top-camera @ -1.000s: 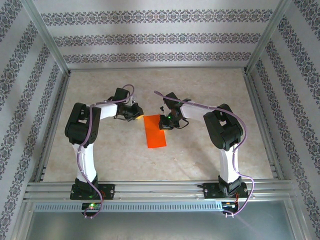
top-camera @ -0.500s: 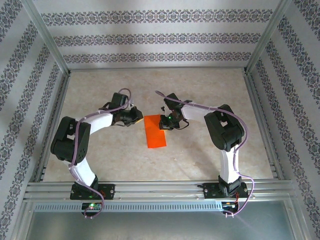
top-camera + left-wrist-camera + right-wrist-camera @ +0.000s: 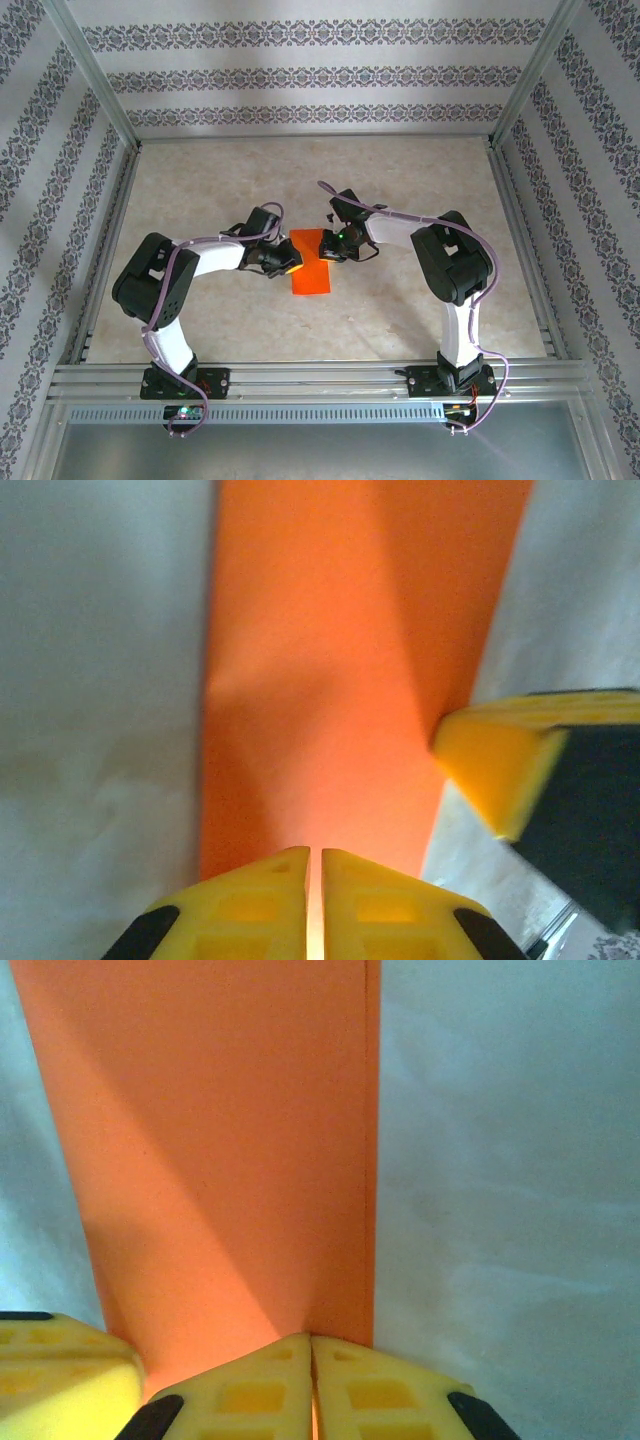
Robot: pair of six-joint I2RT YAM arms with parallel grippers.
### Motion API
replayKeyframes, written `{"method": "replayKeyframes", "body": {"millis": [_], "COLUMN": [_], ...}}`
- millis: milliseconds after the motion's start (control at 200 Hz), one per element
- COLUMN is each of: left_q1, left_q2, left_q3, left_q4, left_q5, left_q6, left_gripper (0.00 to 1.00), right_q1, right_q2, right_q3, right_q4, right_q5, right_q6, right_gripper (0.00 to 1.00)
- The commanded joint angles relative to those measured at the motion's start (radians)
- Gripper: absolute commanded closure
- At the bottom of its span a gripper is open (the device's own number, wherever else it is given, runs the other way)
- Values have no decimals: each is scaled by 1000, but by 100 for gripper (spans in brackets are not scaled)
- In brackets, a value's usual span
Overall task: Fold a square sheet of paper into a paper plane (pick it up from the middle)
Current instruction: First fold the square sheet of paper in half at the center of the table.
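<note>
The orange-red sheet of paper (image 3: 313, 277) lies flat on the table as a narrow rectangle, folded along one long edge. My left gripper (image 3: 290, 265) is shut, its tips resting on the paper's left side about halfway along. In the left wrist view the paper (image 3: 340, 660) stretches ahead of the closed tips of the left gripper (image 3: 315, 865), and a yellow finger (image 3: 500, 770) of the other arm shows at right. My right gripper (image 3: 331, 243) is shut at the paper's far right part. In the right wrist view the right gripper (image 3: 311, 1350) presses on the paper (image 3: 220, 1140) near its edge.
The beige table (image 3: 400, 180) is ringed by aluminium rails (image 3: 310, 375) and patterned walls. Both arms bend inward so their wrists nearly meet over the paper. Open table lies behind and to either side.
The left arm swung right and toward me, bringing its gripper from beside the paper's far left corner onto the paper's left side. The right gripper barely moved.
</note>
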Motion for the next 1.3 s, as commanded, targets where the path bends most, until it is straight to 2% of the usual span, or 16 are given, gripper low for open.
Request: {"method": "replayKeyframes", "body": {"millis": [0,190,385,615,774,914,1104,1184,1294], "left_q1": [-25,-58,-79,-80,-80,-80,-80,-82,-83], "left_q2": [6,-54,-143,-259,-275,-214,-109,-68,-30], "left_q3": [-31,-68,-112,-68,-20,19,72,80,102], "left_q4": [-52,-165,-260,-330,-244,-146,-38,15,-6], "left_q5": [-8,-73,-91,-131,-182,-181,-130,-91,-99], "left_q6": [-4,32,72,122,101,69,35,11,20], "left_gripper": [89,89,89,88,88,89,89,89,89], "right_q1": [-11,-3,-1,0,-5,-22,-71,-84,-98], "right_q2": [142,148,148,110,12,-125,-259,-288,-324], "right_q3": [-119,-131,-144,-149,-87,-69,-203,-261,-327], "right_q4": [-184,-175,-166,-152,-145,-98,59,93,131], "right_q5": [222,220,221,203,137,86,-53,-67,-68], "right_q6": [45,68,86,95,80,73,117,136,164], "right_gripper": [90,90,90,90,85,76,67,64,58]}}
